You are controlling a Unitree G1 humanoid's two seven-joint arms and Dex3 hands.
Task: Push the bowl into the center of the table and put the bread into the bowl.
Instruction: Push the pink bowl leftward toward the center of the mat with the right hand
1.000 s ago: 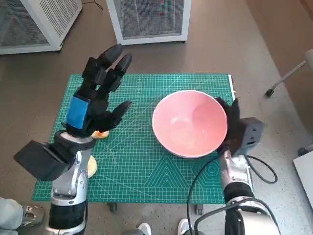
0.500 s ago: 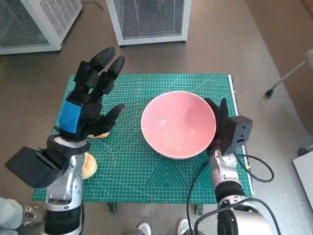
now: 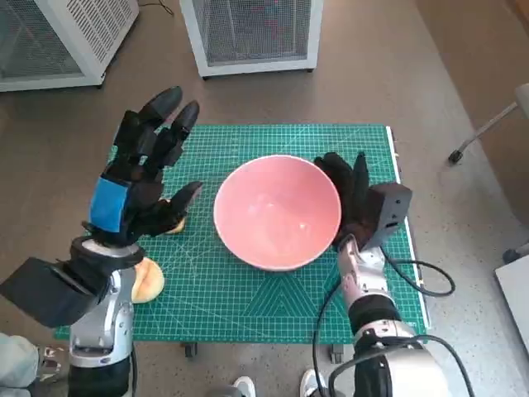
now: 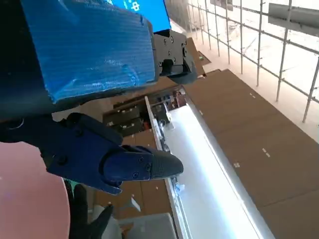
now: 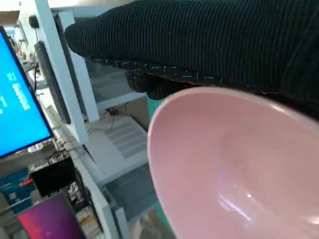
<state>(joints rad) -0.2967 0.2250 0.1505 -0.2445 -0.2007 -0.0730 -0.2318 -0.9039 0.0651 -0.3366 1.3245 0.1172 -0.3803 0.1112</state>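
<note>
So the push step is in progress: the gloved right hand (image 3: 351, 198), fingers flat and holding nothing, presses the rim of the glossy pink round bowl (image 3: 277, 212), now about mid-surface on the green grid mat (image 3: 273, 306). The blue-taped left hand (image 3: 136, 178) hovers, fingers spread, empty. Two pale golden bread rolls (image 3: 147, 279) lie under it. Next move, I'd guess: lower and grab one.

Pink bowl (image 3: 277, 212) mid-mat, right hand (image 3: 347, 194) against its rim, left hand (image 3: 136, 178) spread.
</note>
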